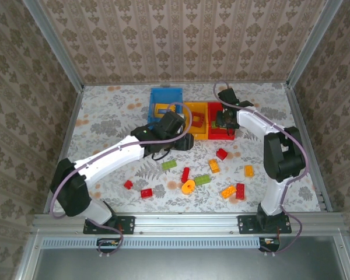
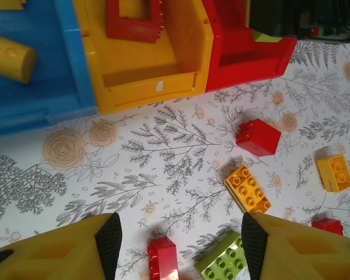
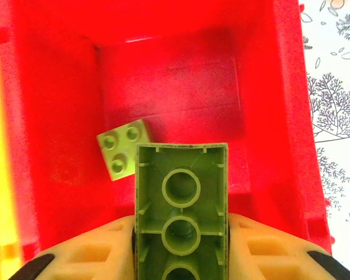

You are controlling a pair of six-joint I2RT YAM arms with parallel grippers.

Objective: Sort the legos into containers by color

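My right gripper (image 3: 181,233) is shut on a green lego (image 3: 181,192), hollow underside facing the camera, held over the red container (image 3: 280,116). A smaller green lego (image 3: 123,149) lies on that bin's floor. The blue (image 1: 163,96), orange-yellow (image 1: 196,135) and red (image 1: 220,136) containers stand side by side at the back. My left gripper (image 2: 181,236) hangs open above the table just in front of them, nothing between its fingers. Below it lie a red lego (image 2: 163,256) and a green lego (image 2: 224,262).
Loose legos are scattered over the near middle: orange (image 2: 248,188), red (image 2: 258,137), yellow (image 2: 334,172), a yellow ring (image 1: 188,186), and two red ones at the near left (image 1: 128,184). A red frame (image 2: 134,23) lies in the orange-yellow bin, a yellow piece (image 2: 11,57) in the blue one.
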